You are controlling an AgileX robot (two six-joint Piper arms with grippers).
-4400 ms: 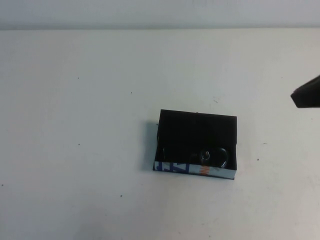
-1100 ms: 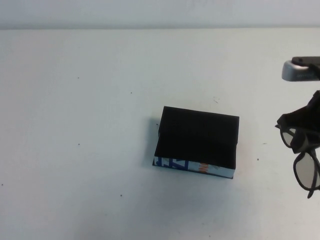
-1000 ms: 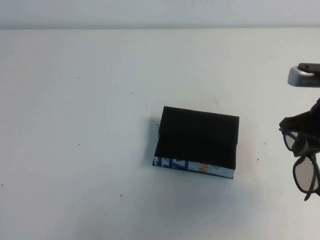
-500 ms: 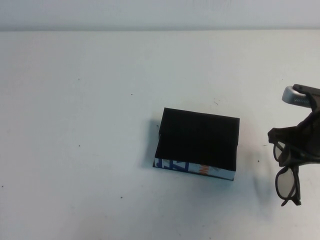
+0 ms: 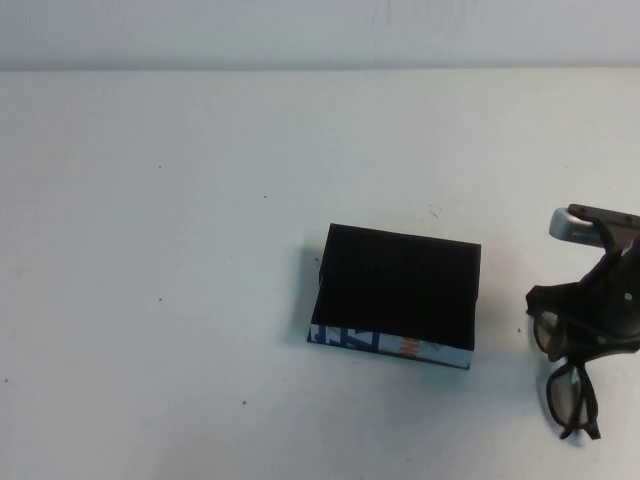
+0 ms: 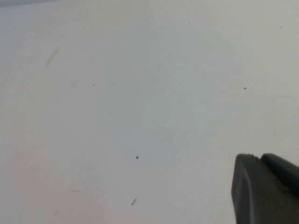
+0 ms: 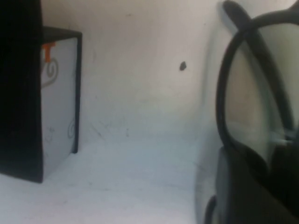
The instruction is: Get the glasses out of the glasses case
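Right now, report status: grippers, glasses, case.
Right gripper shut on the glasses, right of the glasses case, low over the table. Left gripper parked over bare tabletop. Nothing in the way.

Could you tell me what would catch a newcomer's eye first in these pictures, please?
First, the glasses case, a black box standing alone near the middle of the pale table, its white lettered panel facing the robot. Next, the dark glasses to the right of the case, gripped by the right claw low over the table. The left claw shows only as a dark tip over bare table in its wrist view.
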